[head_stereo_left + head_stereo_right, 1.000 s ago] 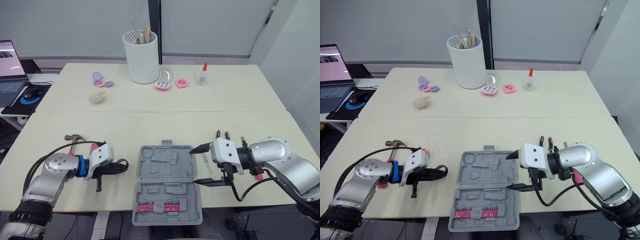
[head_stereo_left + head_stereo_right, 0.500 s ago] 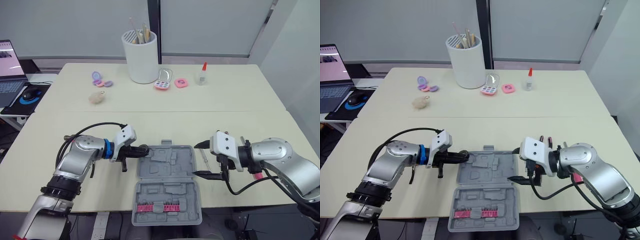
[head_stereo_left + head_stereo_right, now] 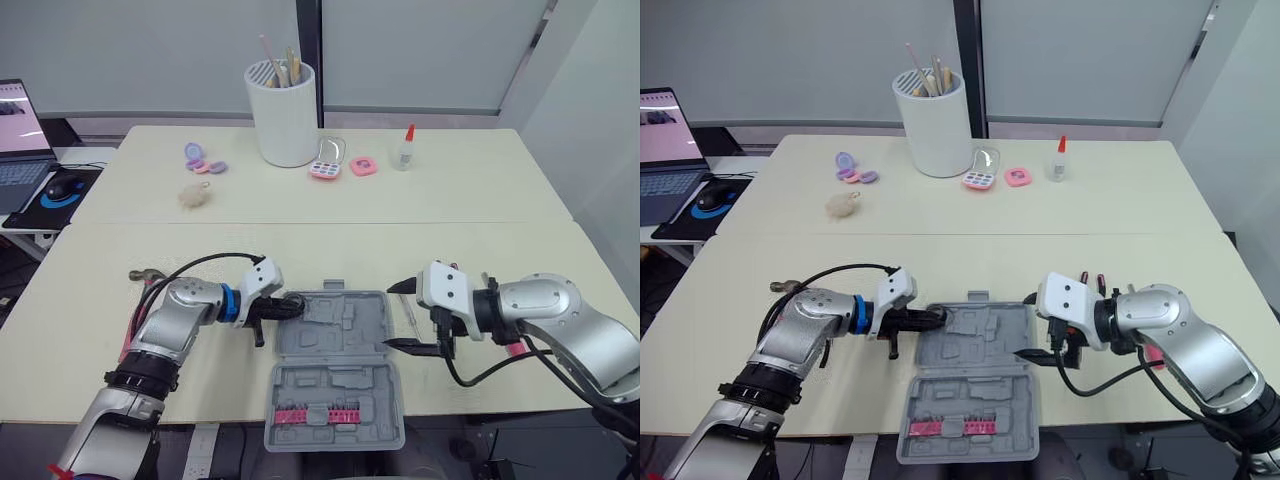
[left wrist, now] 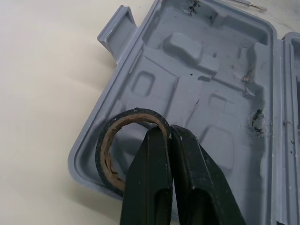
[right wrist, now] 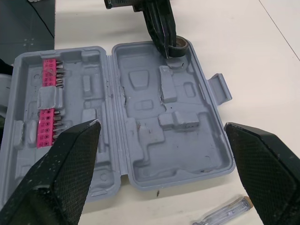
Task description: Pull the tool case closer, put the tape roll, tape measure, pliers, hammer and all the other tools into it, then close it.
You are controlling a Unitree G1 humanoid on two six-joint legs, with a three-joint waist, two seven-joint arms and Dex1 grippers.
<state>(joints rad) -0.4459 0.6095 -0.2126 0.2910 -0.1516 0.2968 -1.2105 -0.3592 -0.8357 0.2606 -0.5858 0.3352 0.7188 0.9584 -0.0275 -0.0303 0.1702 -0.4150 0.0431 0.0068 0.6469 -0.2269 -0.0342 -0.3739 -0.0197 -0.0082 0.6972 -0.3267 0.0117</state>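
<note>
Up close in the left wrist view, the left gripper (image 4: 169, 130) pinches the tape roll (image 4: 104, 140) by its rim over a corner of the tool case (image 4: 220, 108). The right gripper (image 3: 392, 318) gapes wide beside the case, holding nothing.

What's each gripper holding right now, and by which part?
Left gripper pinches the tape roll by its ring wall; right gripper is open, holding nothing.

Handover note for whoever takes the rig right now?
Left gripper: shut on the tape roll, over the far-left corner of the open tool case.
Right gripper: open, at the case's right edge.
Hammer lies on the table left of the case; screwdriver lies right of it.
Done: case at the near table edge, open.
Left: release the tape roll, load the other tools, close.
</note>
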